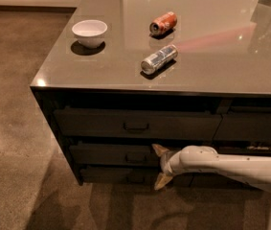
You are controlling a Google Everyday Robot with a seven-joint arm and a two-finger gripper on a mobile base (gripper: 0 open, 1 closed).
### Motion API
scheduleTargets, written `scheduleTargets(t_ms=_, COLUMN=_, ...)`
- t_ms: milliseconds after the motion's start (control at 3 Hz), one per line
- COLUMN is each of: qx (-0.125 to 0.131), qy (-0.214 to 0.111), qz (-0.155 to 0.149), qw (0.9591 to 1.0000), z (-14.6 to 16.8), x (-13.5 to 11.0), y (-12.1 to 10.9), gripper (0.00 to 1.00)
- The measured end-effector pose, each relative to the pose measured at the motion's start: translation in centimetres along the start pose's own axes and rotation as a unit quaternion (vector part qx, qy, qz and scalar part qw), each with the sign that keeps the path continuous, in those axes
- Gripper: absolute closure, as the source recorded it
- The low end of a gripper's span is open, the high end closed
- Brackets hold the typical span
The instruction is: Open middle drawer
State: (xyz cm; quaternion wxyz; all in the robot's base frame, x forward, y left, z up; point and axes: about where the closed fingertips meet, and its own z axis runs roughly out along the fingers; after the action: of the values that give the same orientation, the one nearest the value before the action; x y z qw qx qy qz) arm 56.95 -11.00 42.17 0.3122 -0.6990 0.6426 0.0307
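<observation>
The middle drawer (107, 154) is the dark grey-brown front second from the top in the left stack, under the counter. It looks pushed in, and its small bar pull (136, 158) sits at its centre. My gripper (158, 166) is on a white arm coming in from the right. It is open, with one tan finger (159, 150) up by the drawer's top edge and the other down by the bottom drawer. It stands just right of the pull and holds nothing.
The taller top drawer (135, 123) is above and the bottom drawer (118, 175) is below. The right-hand drawer stack (252, 126) is behind my arm. On the counter (211, 56) are a white bowl (90, 32), an orange can (163, 23) and a silver can (159, 59). Brown floor lies to the left and in front.
</observation>
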Motion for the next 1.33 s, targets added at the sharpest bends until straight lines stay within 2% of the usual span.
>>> scheduleTargets(t_ms=333, qx=-0.001, qy=0.002, qz=0.006, qw=1.0, z=0.9, x=1.3, y=-1.7, gripper=0.0)
scheduleTargets(t_ms=667, qx=0.01, qy=-0.001, qz=0.016, qw=0.9998, z=0.1, x=2.4, y=-3.2, gripper=0.0)
scheduleTargets(t_ms=1000, qx=0.007, qy=0.009, qz=0.019, qw=0.9998, z=0.1, x=3.4, y=-3.5, gripper=0.18)
scheduleTargets(t_ms=1333, qx=-0.01, qy=0.017, qz=0.026, qw=0.9995, z=1.4, x=4.1, y=-2.4, gripper=0.39)
